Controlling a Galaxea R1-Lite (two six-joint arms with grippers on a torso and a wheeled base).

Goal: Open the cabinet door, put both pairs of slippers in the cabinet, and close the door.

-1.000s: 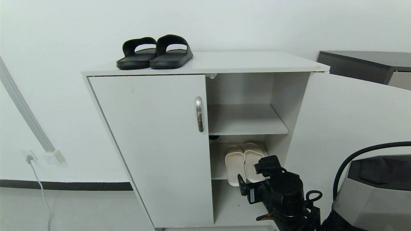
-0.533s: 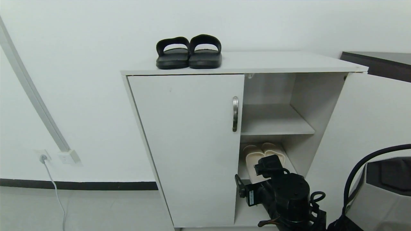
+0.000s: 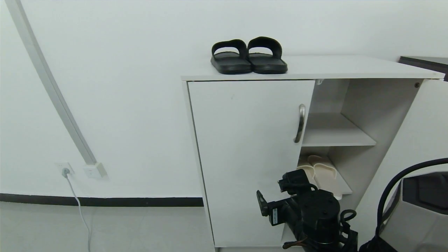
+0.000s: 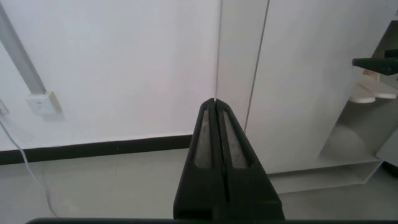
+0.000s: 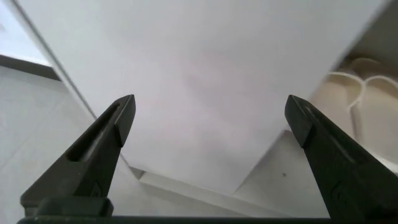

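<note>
Black slippers (image 3: pixel 249 57) atop cabinet (image 3: pixel 350 66), beige pair (image 3: pixel 323 168) inside — right gripper (image 5: pixel 209 104) spread wide, left gripper (image 4: pixel 215 107) pressed together.

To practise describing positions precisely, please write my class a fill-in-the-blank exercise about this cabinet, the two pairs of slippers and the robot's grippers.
1. The black slippers sit on ___ of the cabinet.
2. The cream slippers lie on a shelf ___ the cabinet.
3. The fingers of the left gripper are ___.
4. The fingers of the right gripper are ___.
Missing words: top; inside; shut; open.
</note>
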